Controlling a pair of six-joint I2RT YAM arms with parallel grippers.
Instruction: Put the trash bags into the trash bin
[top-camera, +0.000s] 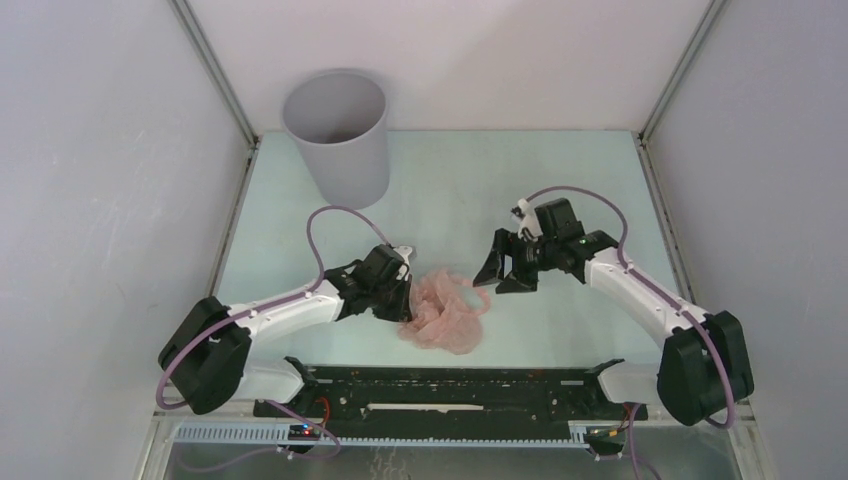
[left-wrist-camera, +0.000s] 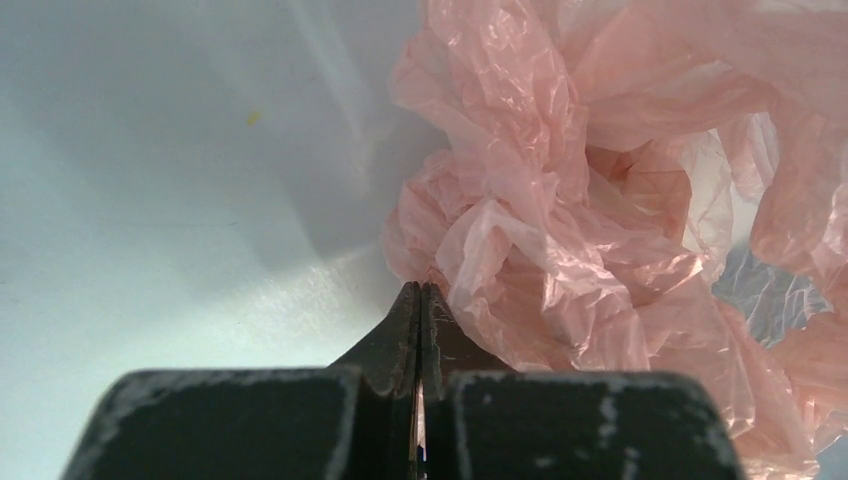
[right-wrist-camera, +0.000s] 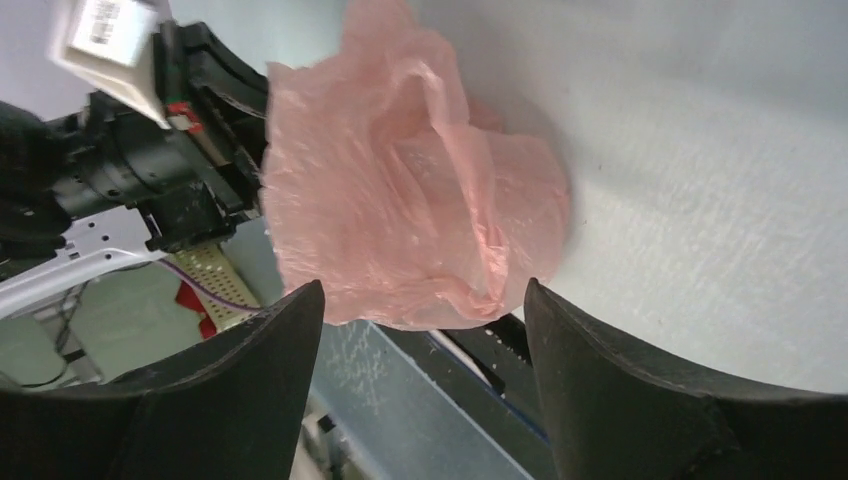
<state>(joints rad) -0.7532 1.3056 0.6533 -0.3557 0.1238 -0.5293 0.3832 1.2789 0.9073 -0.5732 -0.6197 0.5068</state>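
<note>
The pale-pink trash bag (top-camera: 445, 312) lies crumpled on the table near the front edge. It fills the right of the left wrist view (left-wrist-camera: 600, 200) and the middle of the right wrist view (right-wrist-camera: 410, 190). My left gripper (top-camera: 405, 300) is at the bag's left edge. Its jaws (left-wrist-camera: 421, 290) are pressed together with a sliver of pink film between them. My right gripper (top-camera: 505, 272) is open and empty, just right of the bag and above the table. The bag shows beyond its spread fingertips (right-wrist-camera: 422, 300). The grey trash bin (top-camera: 338, 135) stands upright at the back left.
A black rail (top-camera: 450, 385) runs along the table's front edge just below the bag. White enclosure walls stand on the left, back and right. The left arm's wrist (right-wrist-camera: 190, 180) shows behind the bag in the right wrist view.
</note>
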